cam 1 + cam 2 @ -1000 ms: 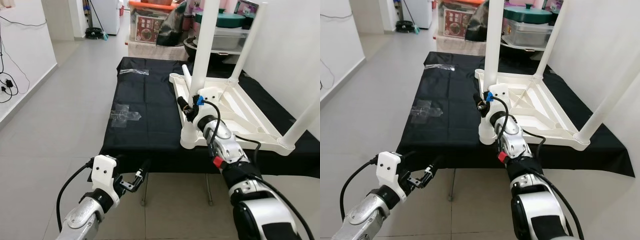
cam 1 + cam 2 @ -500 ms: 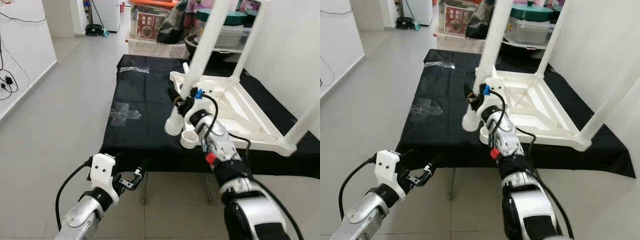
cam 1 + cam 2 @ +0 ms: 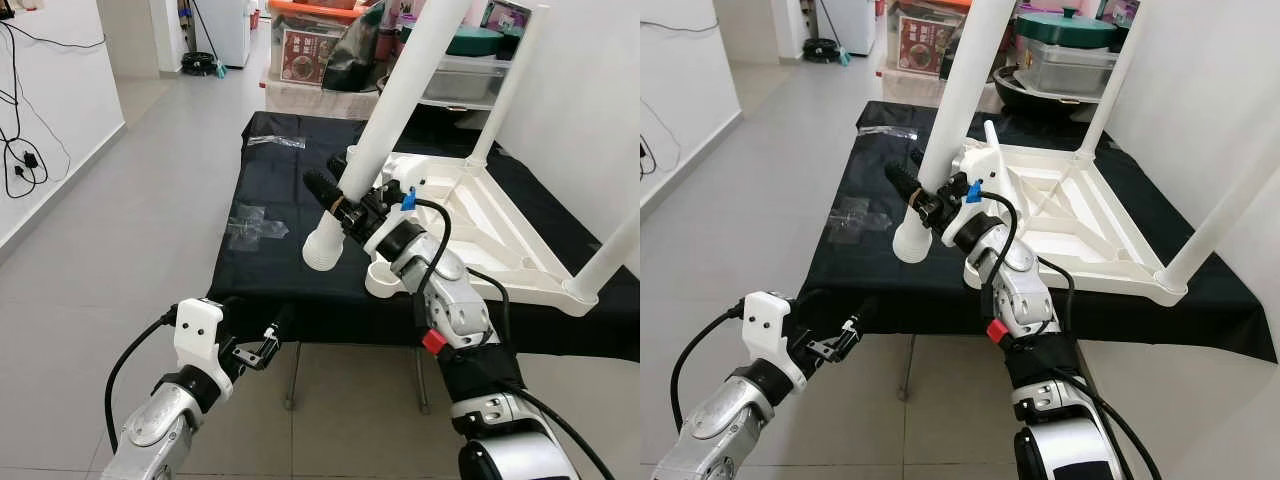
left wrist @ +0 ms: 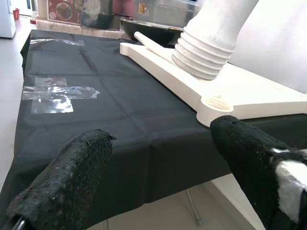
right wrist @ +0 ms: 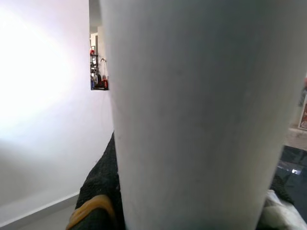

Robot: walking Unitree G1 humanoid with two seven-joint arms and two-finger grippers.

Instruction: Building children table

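A white children's table (image 3: 480, 225) lies upside down on the surface (image 3: 290, 220), which is draped in black cloth. Two of its legs stand fitted in their corners and point up: one at the far corner (image 3: 505, 95) and one at the near right corner (image 3: 610, 250). A third, loose leg (image 3: 385, 140) is tilted, its ribbed end hanging well above the cloth, beside the empty round socket (image 3: 382, 278) at the table's near left corner. The right gripper (image 3: 345, 195) has its fingers clamped around that loose leg near its lower end. The left gripper (image 3: 262, 345) hovers low at the front edge of the surface, its two black fingers (image 4: 72, 177) spread apart and holding nothing. Two patches of clear tape (image 3: 255, 222) are stuck to the cloth.
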